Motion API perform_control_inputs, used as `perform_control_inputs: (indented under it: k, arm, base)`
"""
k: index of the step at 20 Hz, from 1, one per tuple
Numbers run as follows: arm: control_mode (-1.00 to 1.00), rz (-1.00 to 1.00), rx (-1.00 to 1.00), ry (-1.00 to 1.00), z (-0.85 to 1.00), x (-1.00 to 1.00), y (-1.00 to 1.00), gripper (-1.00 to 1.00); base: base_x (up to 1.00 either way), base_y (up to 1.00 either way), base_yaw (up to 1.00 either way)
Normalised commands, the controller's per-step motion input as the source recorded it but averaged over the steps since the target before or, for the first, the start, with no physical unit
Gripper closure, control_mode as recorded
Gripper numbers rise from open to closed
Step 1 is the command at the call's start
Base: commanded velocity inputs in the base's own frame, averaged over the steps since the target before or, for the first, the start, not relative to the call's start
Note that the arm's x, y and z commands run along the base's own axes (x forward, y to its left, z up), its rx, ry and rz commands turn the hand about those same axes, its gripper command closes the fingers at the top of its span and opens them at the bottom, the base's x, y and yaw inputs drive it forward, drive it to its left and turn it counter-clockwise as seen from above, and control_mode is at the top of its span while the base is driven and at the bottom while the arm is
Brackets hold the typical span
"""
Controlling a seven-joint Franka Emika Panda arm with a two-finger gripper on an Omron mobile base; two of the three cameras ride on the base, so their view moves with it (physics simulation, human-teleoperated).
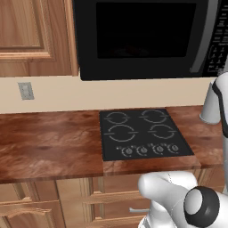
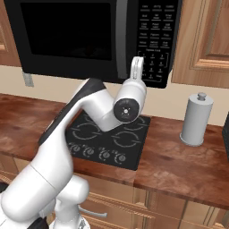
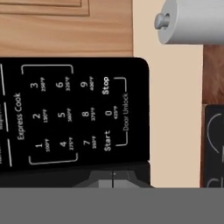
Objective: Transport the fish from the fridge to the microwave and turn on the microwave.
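Observation:
The black microwave (image 1: 147, 35) hangs above the cooktop with its dark window door closed and its handle (image 2: 121, 40) beside the keypad (image 2: 154, 44). My gripper (image 2: 137, 60) is raised in front of the lower part of that keypad, pointing at it. In the hand view the keypad (image 3: 65, 113) appears rolled sideways, with the Start button (image 3: 107, 140) just above my gripper (image 3: 113, 177), whose fingertips are pressed together and hold nothing. The fish is hidden, and nothing shows through the dark window. The fridge is out of view.
A black four-burner cooktop (image 1: 142, 133) is set into the wooden counter (image 1: 49, 142) below the microwave. A grey paper towel roll (image 2: 195, 120) stands on the counter to the right. Wooden cabinets (image 2: 205, 36) flank the microwave, and a wall outlet (image 1: 26, 91) is at left.

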Motion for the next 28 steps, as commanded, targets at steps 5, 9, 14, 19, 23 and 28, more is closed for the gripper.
perform_control_inputs:
  k: [5,9,14,19,23,28]
  arm:
    - [-1.00,0.00,0.00,0.00,-0.04,0.14,0.00,1.00]
    - [-1.00,0.00,0.00,0.00,-0.03,0.11,-0.01,1.00]
    - [-1.00,0.00,0.00,0.00,0.00,0.08,-0.04,1.00]
    - [-1.00,0.00,0.01,0.00,0.00,0.08,-0.07,1.00]
    - [-1.00,0.00,0.01,0.00,0.00,0.11,-0.04,1.00]
    - [-1.00,0.00,0.00,0.00,0.00,0.11,-0.02,1.00]
  base:
    - [0.00,0.00,0.00]
    - [0.00,0.00,0.00]
    - [0.00,0.00,0.00]
    - [0.00,0.00,0.00]
    - [0.00,0.00,0.00]
    - [0.00,0.00,0.00]
